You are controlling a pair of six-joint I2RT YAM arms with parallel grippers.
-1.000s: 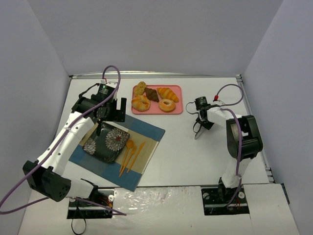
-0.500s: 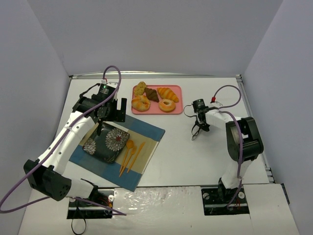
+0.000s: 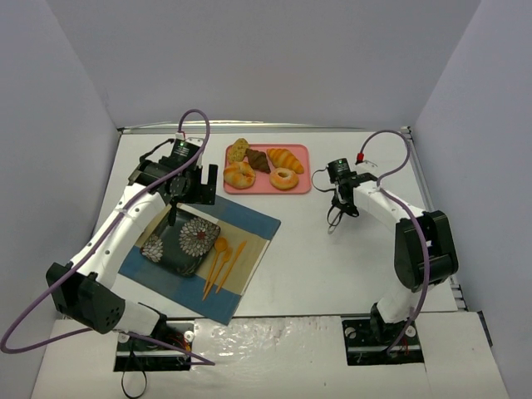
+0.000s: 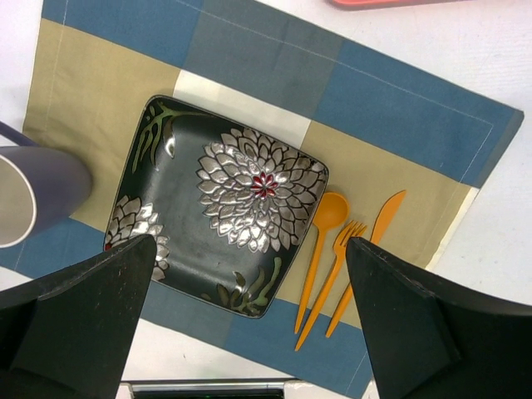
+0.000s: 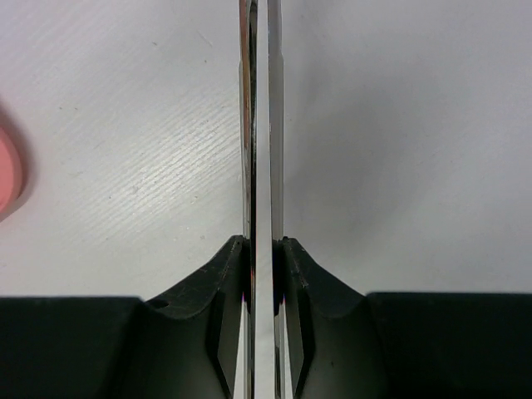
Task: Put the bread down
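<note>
Bread lies beyond-right of our left claw, wide open, empty; right claw pressed closed, about equally near.

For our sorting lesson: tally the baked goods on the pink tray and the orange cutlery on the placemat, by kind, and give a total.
Dark brown bread: 1
Croissant: 1
Ring donut: 1
Pale crumbly pastry: 1
Golden bun: 1
Spoon: 1
Fork: 1
Knife: 1
Total: 8
</note>
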